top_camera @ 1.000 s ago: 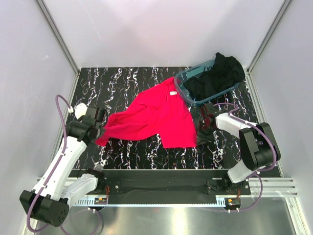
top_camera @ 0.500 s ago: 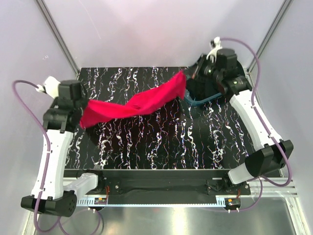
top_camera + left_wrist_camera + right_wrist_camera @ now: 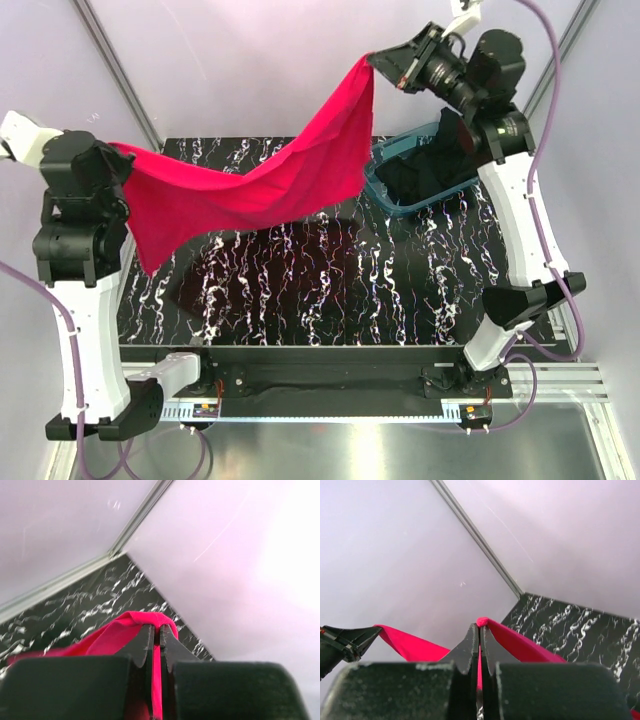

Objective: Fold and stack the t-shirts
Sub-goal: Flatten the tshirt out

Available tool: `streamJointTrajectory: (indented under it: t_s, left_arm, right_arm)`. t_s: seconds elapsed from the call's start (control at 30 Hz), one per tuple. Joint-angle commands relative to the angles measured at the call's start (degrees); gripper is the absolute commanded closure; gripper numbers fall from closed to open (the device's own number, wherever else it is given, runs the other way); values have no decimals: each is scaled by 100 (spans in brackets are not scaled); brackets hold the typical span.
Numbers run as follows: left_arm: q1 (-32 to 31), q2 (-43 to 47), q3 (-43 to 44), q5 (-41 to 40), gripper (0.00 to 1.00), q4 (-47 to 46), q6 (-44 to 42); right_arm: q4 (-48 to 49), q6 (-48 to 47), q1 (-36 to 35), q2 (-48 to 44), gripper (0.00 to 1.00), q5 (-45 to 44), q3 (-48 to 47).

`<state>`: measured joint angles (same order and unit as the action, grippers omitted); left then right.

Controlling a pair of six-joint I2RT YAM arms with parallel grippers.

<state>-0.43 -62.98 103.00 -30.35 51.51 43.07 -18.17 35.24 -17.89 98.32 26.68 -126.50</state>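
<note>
My left tool (image 3: 117, 150) and right tool (image 3: 376, 60) each pinch the red t-shirt (image 3: 250, 185). Limp, light cloth; I'd grip corners.

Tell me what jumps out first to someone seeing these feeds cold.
The bright red t-shirt dominates: it hangs stretched in the air above the black marbled table, slung between the two raised arms. The left gripper pinches one end near the left wall, and the right gripper pinches the other end high at the back right. Below that arm, the black t-shirt lies bunched in the teal tub.
</note>
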Motion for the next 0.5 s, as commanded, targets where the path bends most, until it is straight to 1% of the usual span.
streamJointTrajectory:
  t_s: [0.0,0.07,0.2,0.27,0.3,0.33,0.47]
  left_arm:
    - [34,119,361,-235,100,-580,-482]
    - [25,233,387,-252,100,-730,-632]
    - [34,698,397,-217,100,-660,-940]
    - [34,927,283,-173,100,-519,-976]
    - [25,1041,212,-199,100,-467,-941]
    - [25,1277,107,-226,100,-318,-923]
    - [34,1701,-17,-244,100,148,-774]
  right_arm:
    - [42,-220,-30,-164,100,-22,-613]
    - [16,-290,-30,-278,100,-83,-692]
    - [-90,-422,-30,-813,100,-215,-684]
    - [-134,-535,-30,-1086,100,-259,-535]
    - [-186,-588,-30,-1366,100,-303,-482]
    - [-230,-641,-39,-1516,100,-329,-455]
    - [-590,-773,-39,-2044,100,-549,-630]
